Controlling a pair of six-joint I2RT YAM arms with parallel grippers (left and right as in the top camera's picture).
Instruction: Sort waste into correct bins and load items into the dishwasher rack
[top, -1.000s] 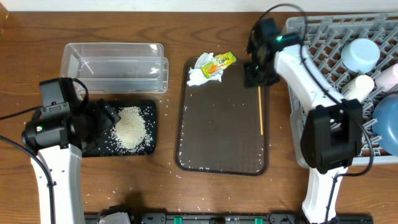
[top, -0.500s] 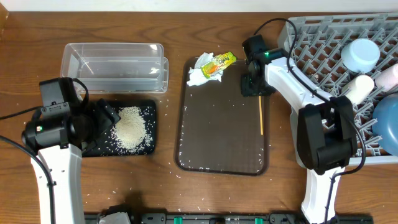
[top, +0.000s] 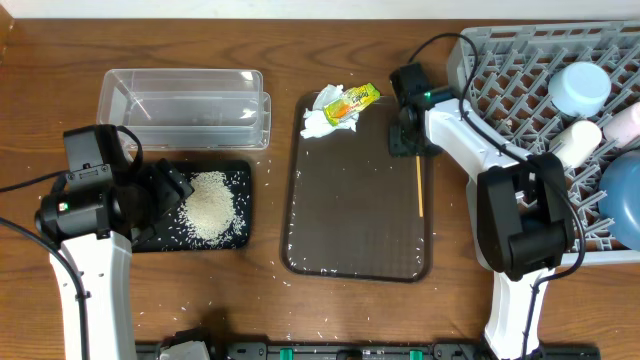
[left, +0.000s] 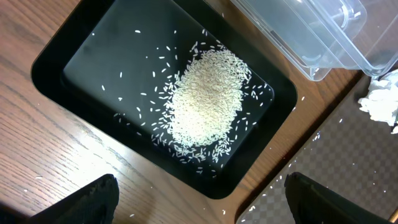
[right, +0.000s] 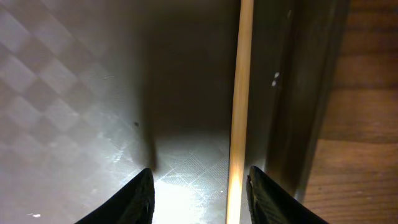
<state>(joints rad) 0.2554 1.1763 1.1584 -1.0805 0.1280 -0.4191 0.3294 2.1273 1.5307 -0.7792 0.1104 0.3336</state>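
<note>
1. The right gripper (top: 406, 133) is down over the far right corner of the large dark brown serving tray (top: 350, 215); in the right wrist view the right gripper (right: 202, 190) has its two dark fingers (right: 140, 196) spread apart, with nothing pinched.
2. A thin wooden chopstick (right: 240, 93) runs lengthwise between those fingers, close to the one on the right of the view; whether it touches that finger cannot be told; it lies flat on the tray's textured floor (right: 68, 81), beside the raised rim.
3. From overhead the chopstick (top: 419, 185) lies along the tray's right edge, its far end under the gripper.
4. The left gripper (top: 170, 190) hangs over the left end of the shallow black rectangular tray (top: 242, 172); in the left wrist view the left gripper (left: 199, 202) is wide open, empty, and touching nothing.
5. A heap of loose white rice grains (left: 205, 106) sits in the middle of the black tray (left: 59, 68), with stray grains around it; more grains dot the brown tray's edges and the wooden table (top: 270, 300).
6. The clear plastic rectangular tub (top: 185, 105) stands just behind the black tray.
7. A crumpled white paper napkin (top: 316, 122) and a small yellow-green snack wrapper (top: 352, 101) lie together at the brown tray's far left corner, the wrapper on the napkin.
8. The large grey plastic lattice rack (top: 500, 60) at the right holds a small light-blue bowl (top: 580, 88), a small white cup (top: 572, 140), a small pink cup (top: 626, 120) and a large blue bowl (top: 622, 200).
</note>
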